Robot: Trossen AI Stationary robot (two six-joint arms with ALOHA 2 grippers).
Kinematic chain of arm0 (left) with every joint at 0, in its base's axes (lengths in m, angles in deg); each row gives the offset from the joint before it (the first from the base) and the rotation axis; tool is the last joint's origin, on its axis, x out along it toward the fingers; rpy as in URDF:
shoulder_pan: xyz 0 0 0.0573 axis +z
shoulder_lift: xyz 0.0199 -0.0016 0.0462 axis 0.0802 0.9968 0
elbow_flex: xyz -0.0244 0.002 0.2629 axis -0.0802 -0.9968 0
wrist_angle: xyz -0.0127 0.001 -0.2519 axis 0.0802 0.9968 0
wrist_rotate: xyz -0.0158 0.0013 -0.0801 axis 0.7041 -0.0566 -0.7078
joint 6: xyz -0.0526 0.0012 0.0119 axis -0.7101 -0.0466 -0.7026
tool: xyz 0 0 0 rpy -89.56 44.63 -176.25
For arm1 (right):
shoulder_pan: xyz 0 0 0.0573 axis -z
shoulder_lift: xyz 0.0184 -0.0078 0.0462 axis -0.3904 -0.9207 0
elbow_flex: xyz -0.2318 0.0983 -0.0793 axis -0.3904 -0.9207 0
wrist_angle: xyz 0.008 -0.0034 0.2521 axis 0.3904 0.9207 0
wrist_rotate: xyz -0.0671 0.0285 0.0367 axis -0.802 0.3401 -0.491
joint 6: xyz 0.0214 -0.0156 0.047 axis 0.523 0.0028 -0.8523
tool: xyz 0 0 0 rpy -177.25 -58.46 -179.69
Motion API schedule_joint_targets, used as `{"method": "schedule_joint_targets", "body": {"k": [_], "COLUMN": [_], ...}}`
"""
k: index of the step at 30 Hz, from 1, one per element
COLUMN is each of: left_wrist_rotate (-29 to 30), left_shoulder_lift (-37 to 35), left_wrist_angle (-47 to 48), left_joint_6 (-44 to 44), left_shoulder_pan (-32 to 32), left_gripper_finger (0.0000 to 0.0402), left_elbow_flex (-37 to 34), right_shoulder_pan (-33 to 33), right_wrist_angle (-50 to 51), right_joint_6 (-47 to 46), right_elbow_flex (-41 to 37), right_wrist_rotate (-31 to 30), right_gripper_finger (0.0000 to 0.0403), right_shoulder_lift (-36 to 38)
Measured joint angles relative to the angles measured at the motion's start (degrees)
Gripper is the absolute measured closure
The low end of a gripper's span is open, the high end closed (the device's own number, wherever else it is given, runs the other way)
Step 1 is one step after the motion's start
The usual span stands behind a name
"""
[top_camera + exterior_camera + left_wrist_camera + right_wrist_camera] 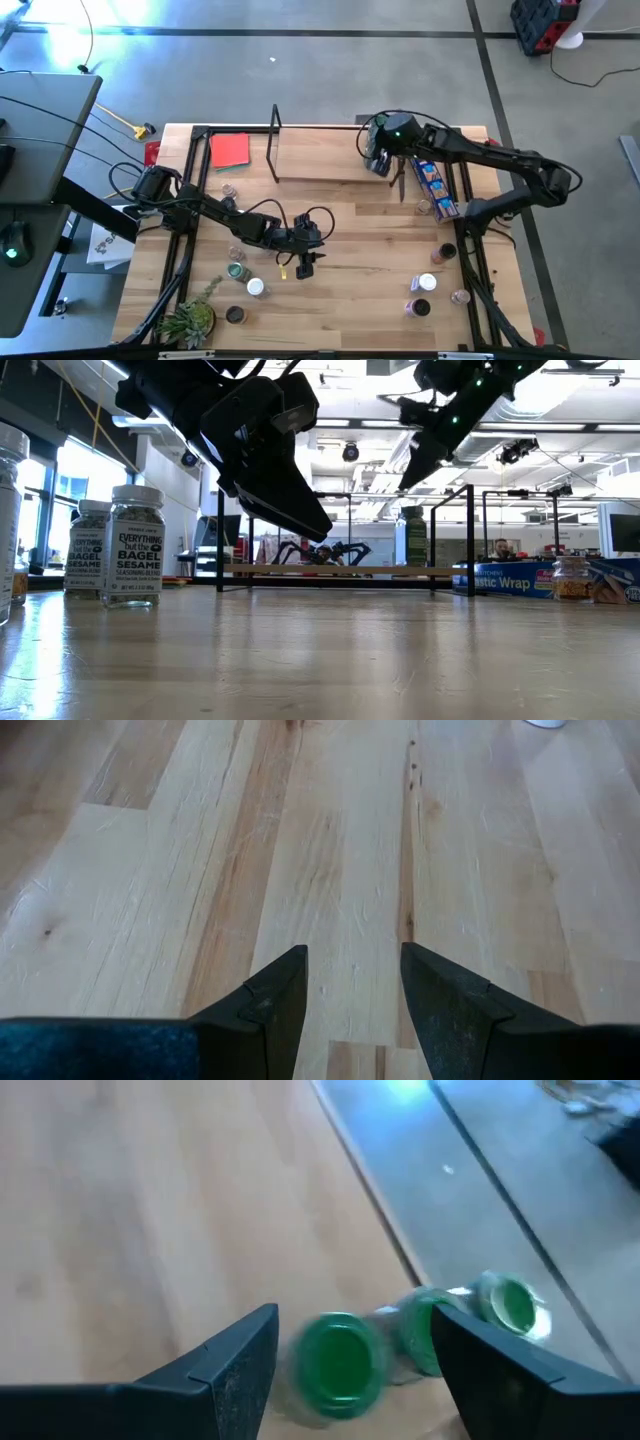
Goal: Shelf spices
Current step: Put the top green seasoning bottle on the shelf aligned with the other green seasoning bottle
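Spices [338, 1362]: small rigid green-topped jars on shelf [320, 165], likely light, slick; grip round body. Right gripper [350, 1355] spread above them; left gripper [352, 990] parted, empty.

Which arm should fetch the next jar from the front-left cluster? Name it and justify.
Left. The left pincer hangs open and empty over bare tabletop, right beside the front-left jars. The right pincer is far across the table at the shelf, open over green-lidded jars there.

Robotics lab: concrete floor [330, 80], ceiling lights [350, 452].
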Motion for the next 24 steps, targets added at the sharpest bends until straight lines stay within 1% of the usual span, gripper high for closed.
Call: {"method": "schedule_joint_targets", "body": {"k": [2, 3, 5, 7, 11, 14, 17, 19, 21, 24], "left_wrist_rotate": [0.0, 0.0, 0.1, 0.2, 0.3, 2.2, 5.5, 7.6, 8.6, 7.2], "left_shoulder_lift": [0.0, 0.0, 0.0, 0.0, 0.0, 0.0, 0.0, 0.0, 0.0, 0.4], "left_wrist_angle": [0.0, 0.0, -0.1, -0.4, -1.7, -1.7, -1.9, -3.3, -6.1, -13.4], "left_joint_6": [0.0, 0.0, 0.0, 0.0, 0.0, -0.5, -2.1, -2.3, -1.7, 0.9], "left_shoulder_pan": [0.0, 0.0, 0.0, 0.0, 0.0, 0.3, 1.1, 2.5, 5.1, 10.9], "left_gripper_finger": [0.0245, 0.0245, 0.0245, 0.0245, 0.0245, 0.0245, 0.0245, 0.0246, 0.025, 0.0273], "left_elbow_flex": [0.0, 0.0, 0.0, 0.0, 0.0, 0.0, 0.0, 0.0, 0.0, 0.0], "right_shoulder_pan": [-1.4, -2.5, -5.0, -7.7, -11.7, -11.9, -12.3, -13.4, -14.6, -16.2], "right_wrist_angle": [0.9, 1.3, 1.6, 1.6, -3.1, -5.1, -5.2, -3.2, -0.4, 5.3], "right_joint_6": [0.0, -0.6, -1.7, -2.2, -3.3, -5.6, -7.1, -7.7, -8.7, -12.0], "right_elbow_flex": [0.0, 0.0, 0.0, 0.0, 0.0, 0.0, 0.0, 1.0, 3.1, 5.5], "right_wrist_rotate": [6.1, 8.1, 7.9, 3.4, -11.1, -16.7, -22.6, -24.4, -24.6, -24.9], "right_gripper_finger": [0.0156, 0.0161, 0.0174, 0.0191, 0.023, 0.0255, 0.0277, 0.029, 0.0301, 0.0312], "right_shoulder_lift": [0.0, -0.4, -1.8, -3.6, -8.1, -11.2, -11.5, -9.6, -6.7, -1.7]}}
